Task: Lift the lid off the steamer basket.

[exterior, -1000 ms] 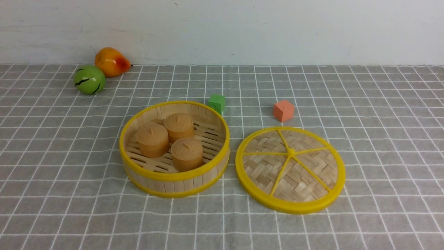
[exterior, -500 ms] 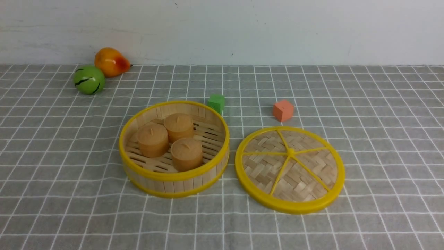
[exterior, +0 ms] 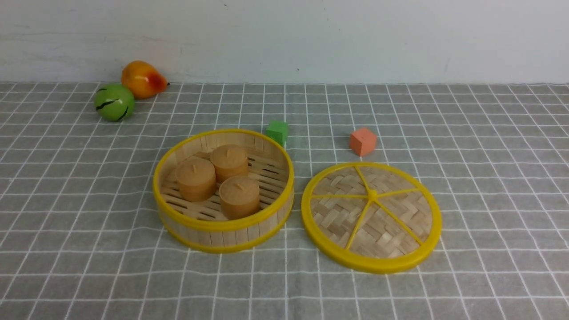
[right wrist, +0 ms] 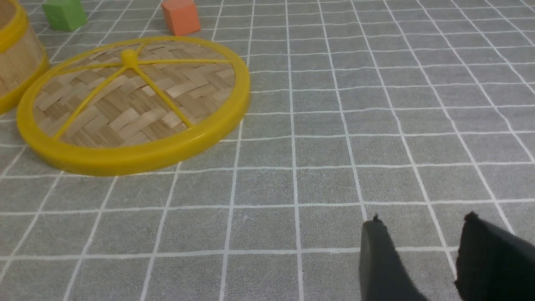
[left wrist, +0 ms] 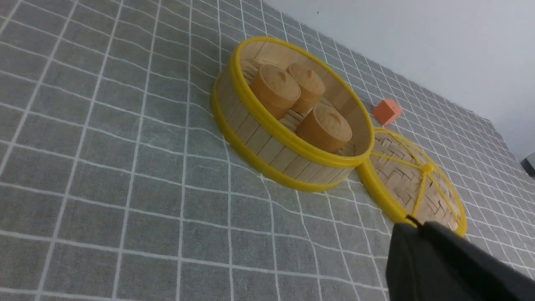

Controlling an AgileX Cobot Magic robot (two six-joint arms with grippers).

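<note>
Front view: lid (exterior: 371, 217) lies flat on the tabletop (exterior: 489, 178), just right of the open basket (exterior: 222, 232). Left fingers (left wrist: 422, 255) are clenched and empty; right fingers (right wrist: 380, 259) are parted and empty. A careless low sweep could shove the lid into the basket.

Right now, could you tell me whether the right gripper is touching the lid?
Apart. The right wrist view shows the right gripper, jaws open, over the tablecloth, with a wide stretch of cloth between its fingertips and the lid.

Checked cloth (exterior: 489, 178): steamer basket (exterior: 222, 235), lid (exterior: 371, 216), cubes (exterior: 362, 141), fruit (exterior: 114, 102)
</note>
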